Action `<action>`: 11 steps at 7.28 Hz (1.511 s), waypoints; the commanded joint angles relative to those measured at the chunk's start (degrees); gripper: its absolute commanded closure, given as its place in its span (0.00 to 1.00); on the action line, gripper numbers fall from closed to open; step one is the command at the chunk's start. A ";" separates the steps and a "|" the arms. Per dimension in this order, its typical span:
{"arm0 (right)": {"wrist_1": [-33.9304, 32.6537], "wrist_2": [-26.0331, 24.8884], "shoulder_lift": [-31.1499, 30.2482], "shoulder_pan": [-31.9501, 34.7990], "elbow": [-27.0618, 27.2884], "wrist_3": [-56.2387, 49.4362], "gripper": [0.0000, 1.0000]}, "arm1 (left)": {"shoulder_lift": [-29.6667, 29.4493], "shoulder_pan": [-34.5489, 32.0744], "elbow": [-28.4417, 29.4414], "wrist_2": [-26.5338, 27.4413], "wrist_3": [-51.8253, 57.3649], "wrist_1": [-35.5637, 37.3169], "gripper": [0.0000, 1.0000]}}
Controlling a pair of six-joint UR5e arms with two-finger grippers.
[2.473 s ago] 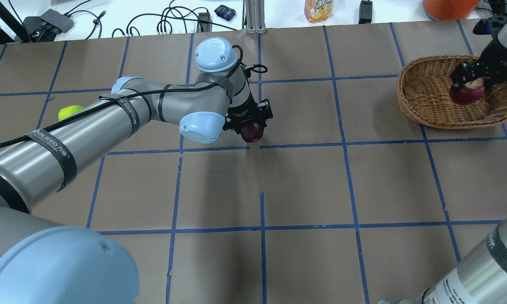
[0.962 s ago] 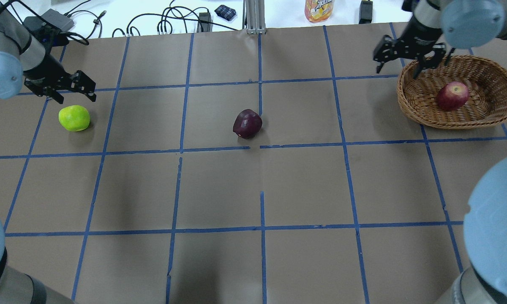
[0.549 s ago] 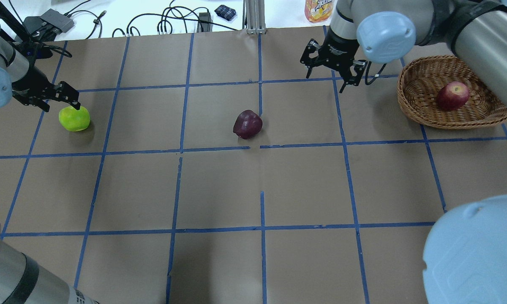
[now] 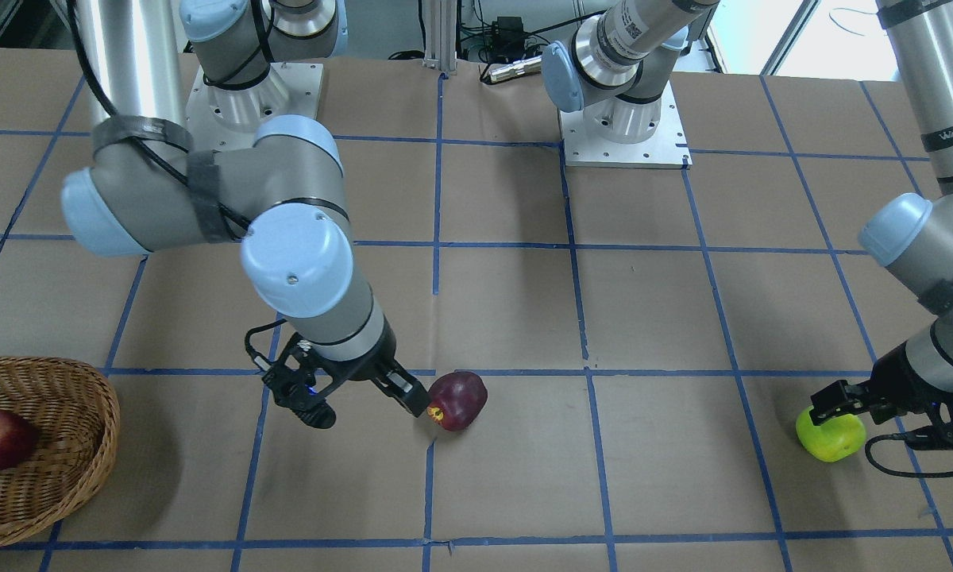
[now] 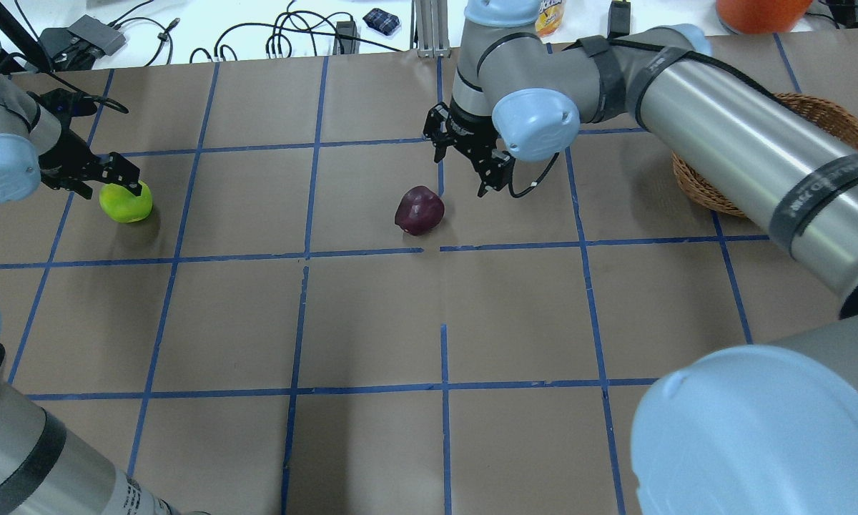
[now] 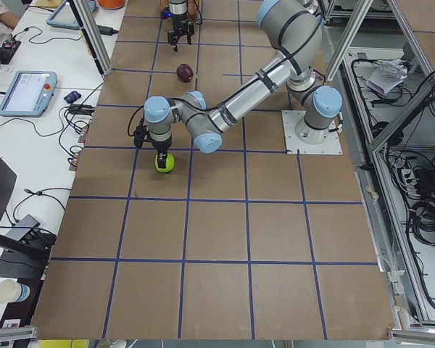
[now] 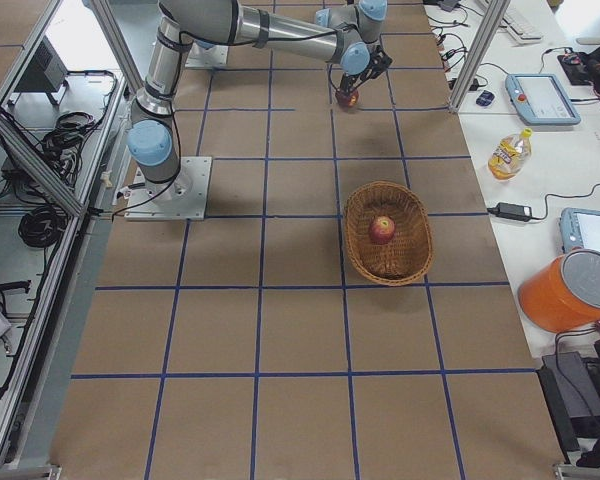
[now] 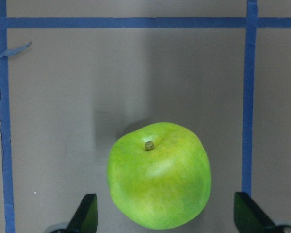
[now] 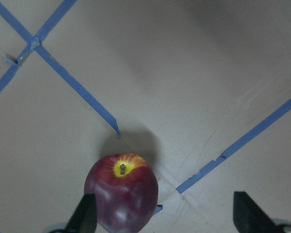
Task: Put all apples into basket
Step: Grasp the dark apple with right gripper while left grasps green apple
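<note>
Green apple [image 8: 159,175] between left jaws; maroon apple [image 9: 121,191] seemingly beside right jaws

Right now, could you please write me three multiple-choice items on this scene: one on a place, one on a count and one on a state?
1. Where is the red apple?
A) in the basket
B) beside the basket
C) held in the air

2. How many apples lie on the table, outside the basket?
A) one
B) two
C) three

3. How does the left gripper stand?
A) open, fingers flanking the green apple
B) shut on it
C) open over the basket

Answers:
1 A: the exterior right view shows it lying inside the wicker.
2 B: the green apple and the maroon apple both rest on the table.
3 A: the left wrist view shows a gap between each finger and the fruit.
</note>
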 commanded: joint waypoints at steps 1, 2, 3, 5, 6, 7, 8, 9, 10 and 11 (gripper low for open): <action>-4.73 2.72 3.18 2.03 -0.05 3.73 0.00 | -1.47 0.08 -0.07 -0.06 0.02 0.67 0.00; -5.27 3.09 3.62 2.03 -0.05 3.74 0.00 | -1.91 0.08 -0.07 -0.15 0.02 0.67 0.00; -5.36 3.27 4.15 2.03 -0.05 3.65 0.00 | -2.35 0.08 -0.07 -0.24 0.20 0.67 0.00; -6.93 3.10 6.51 2.12 0.04 3.48 0.00 | -2.71 0.61 0.37 -0.50 0.63 1.72 0.14; -7.21 3.19 7.57 2.12 -0.05 3.39 0.00 | -2.71 0.79 1.15 -0.50 0.90 1.55 0.36; -7.73 3.19 7.93 2.12 -0.05 3.39 0.00 | -1.23 0.09 1.60 -0.41 0.64 0.76 0.48; -7.91 3.19 8.02 2.12 -0.05 3.13 0.15 | 1.22 -1.57 1.69 -2.41 0.03 -4.73 0.51; -8.00 3.19 7.85 2.12 -0.22 3.65 0.85 | 3.60 -3.85 0.82 -3.04 0.11 -6.96 0.51; -7.83 3.10 7.58 2.03 -0.40 2.17 1.00 | 5.80 -6.74 0.11 -5.75 -0.06 -11.85 0.51; -7.82 2.84 7.49 1.95 -0.57 -0.45 1.00 | 6.69 -9.21 -0.15 -8.56 -2.50 -13.99 0.51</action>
